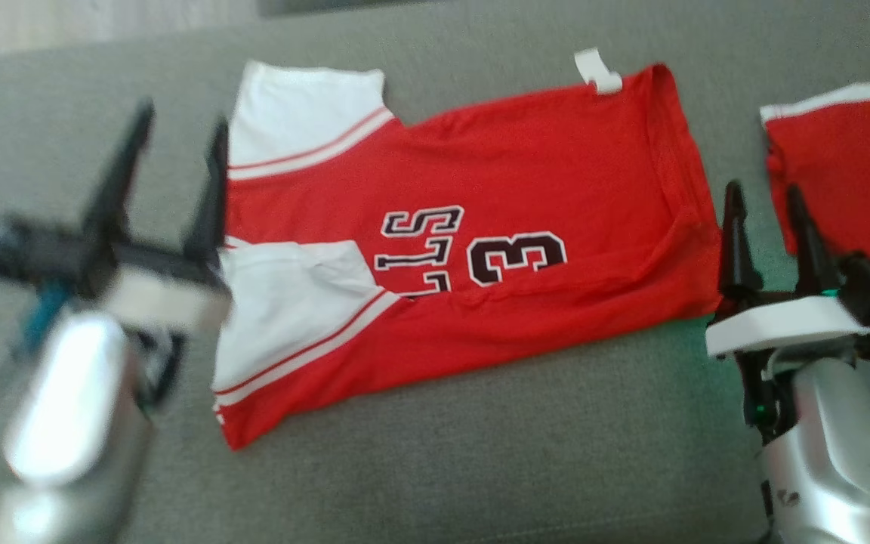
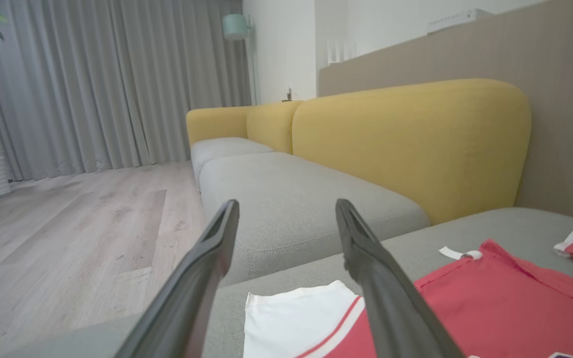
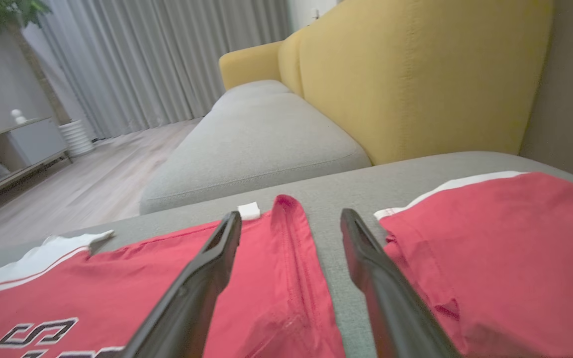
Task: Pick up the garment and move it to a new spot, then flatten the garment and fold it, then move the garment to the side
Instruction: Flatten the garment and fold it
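The garment [image 1: 480,227], a red jersey with white sleeves and dark lettering, lies folded lengthwise on the grey sofa cushion [image 1: 480,468]. It shows too in the left wrist view [image 2: 490,308] and the right wrist view [image 3: 117,298]. My left gripper [image 1: 182,125] stands open at the jersey's left edge, beside the white sleeves, with nothing between its fingers. My right gripper [image 1: 763,193] stands open just off the jersey's right hem, holding nothing. In the wrist views the left gripper [image 2: 286,204] and the right gripper [image 3: 291,216] both show spread fingers.
A second red garment [image 1: 850,166] with white trim lies at the far right of the cushion, close to my right gripper. Yellow sofa backrests [image 2: 406,144] rise behind a lower grey seat [image 2: 291,194]. Wood floor [image 2: 67,233] and grey curtains lie beyond.
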Controlling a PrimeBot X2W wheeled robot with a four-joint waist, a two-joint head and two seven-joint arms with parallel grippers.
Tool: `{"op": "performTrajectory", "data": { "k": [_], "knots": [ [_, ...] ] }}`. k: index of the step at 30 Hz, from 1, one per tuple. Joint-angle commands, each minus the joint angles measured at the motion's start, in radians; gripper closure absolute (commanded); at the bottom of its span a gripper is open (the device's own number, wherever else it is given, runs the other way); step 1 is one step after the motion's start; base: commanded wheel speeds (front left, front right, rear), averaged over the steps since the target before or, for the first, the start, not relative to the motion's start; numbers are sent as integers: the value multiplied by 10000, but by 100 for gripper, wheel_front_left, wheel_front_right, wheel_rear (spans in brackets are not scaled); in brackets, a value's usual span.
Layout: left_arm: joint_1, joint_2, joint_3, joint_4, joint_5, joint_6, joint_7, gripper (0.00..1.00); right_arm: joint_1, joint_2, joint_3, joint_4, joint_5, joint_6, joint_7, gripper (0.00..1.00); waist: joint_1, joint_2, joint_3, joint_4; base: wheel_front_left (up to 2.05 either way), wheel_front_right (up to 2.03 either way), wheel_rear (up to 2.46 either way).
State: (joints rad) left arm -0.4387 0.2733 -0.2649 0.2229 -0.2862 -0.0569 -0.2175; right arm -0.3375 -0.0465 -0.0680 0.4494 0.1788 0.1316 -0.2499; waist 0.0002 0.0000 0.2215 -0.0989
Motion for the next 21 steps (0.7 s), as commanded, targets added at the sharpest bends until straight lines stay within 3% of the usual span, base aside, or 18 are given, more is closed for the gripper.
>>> {"op": "performTrajectory", "data": {
  "k": [1,4,9,14,17,21],
  "knots": [
    [-1317,644,105,6,71,-314,444,0,-249,-37,295,-557,461,-9,-114,0,-2,0,719,-449,0,0,0],
    [-2646,1178,-186,644,-253,-626,1302,0,-375,-37,366,-989,947,-9,-115,0,-2,0,1246,-742,0,0,0],
    [-4103,1881,-1014,1778,-1028,-727,2726,0,-617,-37,582,-1633,1225,-9,-116,0,-2,0,1841,-1110,0,0,0],
    [-5061,2517,-1913,2728,-3414,-734,4436,0,-759,-37,907,-2412,1345,-9,-117,0,-2,0,2373,-1539,0,0,0],
    [-5510,3076,-2286,3242,-3835,-736,4896,0,-824,-37,1074,-2672,1379,-9,-117,0,-2,0,2679,-1726,0,0,0],
    [-5997,3408,-2618,3993,-4009,-736,5022,0,-834,-37,1212,-3000,1496,-9,-117,0,-2,0,2957,-1870,0,0,0]
  ]
}}
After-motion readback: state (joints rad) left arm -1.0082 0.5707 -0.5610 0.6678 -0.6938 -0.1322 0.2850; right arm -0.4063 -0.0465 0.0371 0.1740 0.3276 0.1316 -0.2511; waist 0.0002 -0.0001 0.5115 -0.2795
